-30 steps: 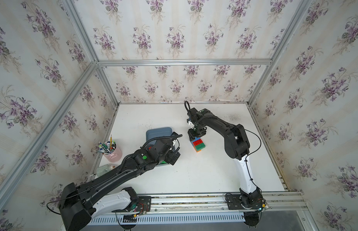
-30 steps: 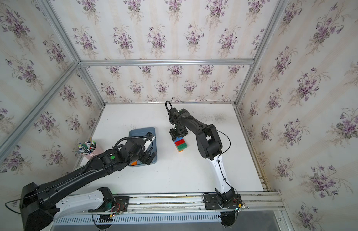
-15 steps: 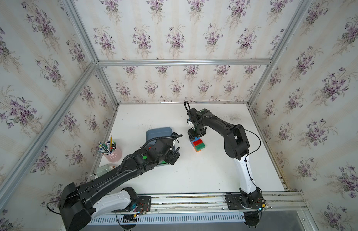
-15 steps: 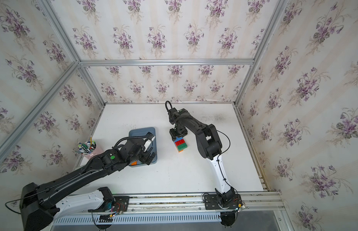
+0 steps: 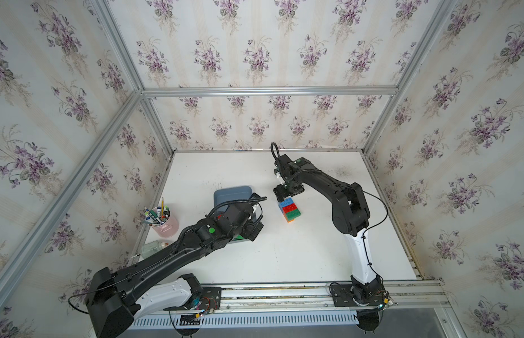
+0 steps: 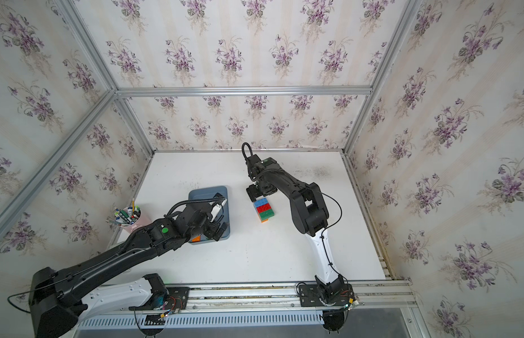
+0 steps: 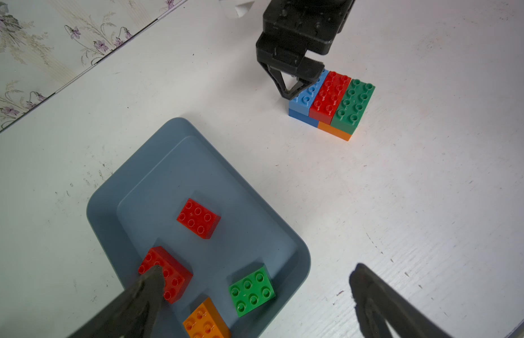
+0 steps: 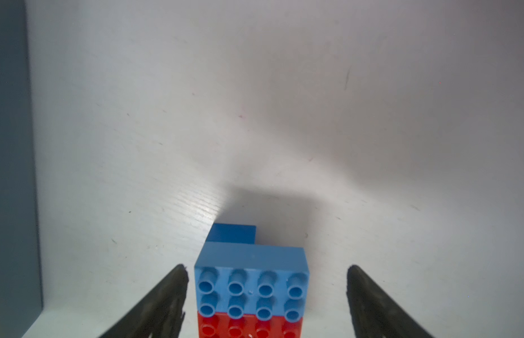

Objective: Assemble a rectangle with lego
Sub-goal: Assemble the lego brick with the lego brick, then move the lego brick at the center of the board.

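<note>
Letting go is the news – the right claw (image 5: 287,191) has spread its jaws since a second ago and backed up off the block, while the left arm sits where it was. In both top views it hangs at the far end of the lego block (image 5: 290,210) on the white table (image 5: 313,257), apart from the blue-grey tray (image 5: 232,190). The left arm covers most of that tray, so the left claw (image 6: 217,231) is hard to read there.

From the left wrist, that claw gapes wide and holds nothing. It is poised over loose lego in the tray: a red brick (image 7: 198,218), a second red brick (image 7: 167,273), a green brick (image 7: 251,291) and an orange brick (image 7: 206,322) cut off by the frame. Beyond, the light blue brick (image 7: 307,96), red oblong (image 7: 329,93) and green oblong (image 7: 354,101) lie side by side on a dark blue brick (image 7: 301,115) and an orange base brick (image 7: 335,131).

From the right wrist, clear gaps show either side of the light blue brick – released, so I judge it seated and the top row a rectangle. How far the lower layer reaches beneath stays hidden
</note>
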You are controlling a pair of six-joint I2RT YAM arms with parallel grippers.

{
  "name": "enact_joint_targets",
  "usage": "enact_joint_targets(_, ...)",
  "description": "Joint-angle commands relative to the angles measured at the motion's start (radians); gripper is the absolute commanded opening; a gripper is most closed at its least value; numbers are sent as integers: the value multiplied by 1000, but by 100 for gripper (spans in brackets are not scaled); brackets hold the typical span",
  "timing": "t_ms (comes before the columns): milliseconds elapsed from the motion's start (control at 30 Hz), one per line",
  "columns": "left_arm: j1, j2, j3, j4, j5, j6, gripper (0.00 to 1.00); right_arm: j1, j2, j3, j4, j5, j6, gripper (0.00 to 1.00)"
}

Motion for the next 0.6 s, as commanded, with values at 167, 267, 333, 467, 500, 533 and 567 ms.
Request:
enact_joint_targets(167,1,-24,3,14,-42,22,100,2,-96,-31,35,74,30,100)
enact_joint_targets(267,1,-31,9,6,-60,28,100,3,-170,-80,60,104,76,92)
enact_joint_targets(333,1,-35,12,5,-76,32,100,1,-228,-122,80,104,109,85)
enact_joint_targets(467,1,-76,0,51,-64,53,100,2,-366,-252,140,75,167,74)
enact_joint_targets(500,1,-92,-7,71,-40,63,100,2,-391,-279,146,57,169,74)
enact_joint_targets(533,0,-106,-14,89,-9,75,100,1,-409,-294,144,36,160,74)
enact_joint_targets(567,1,-123,-24,112,37,91,100,3,-423,-310,137,16,144,76)
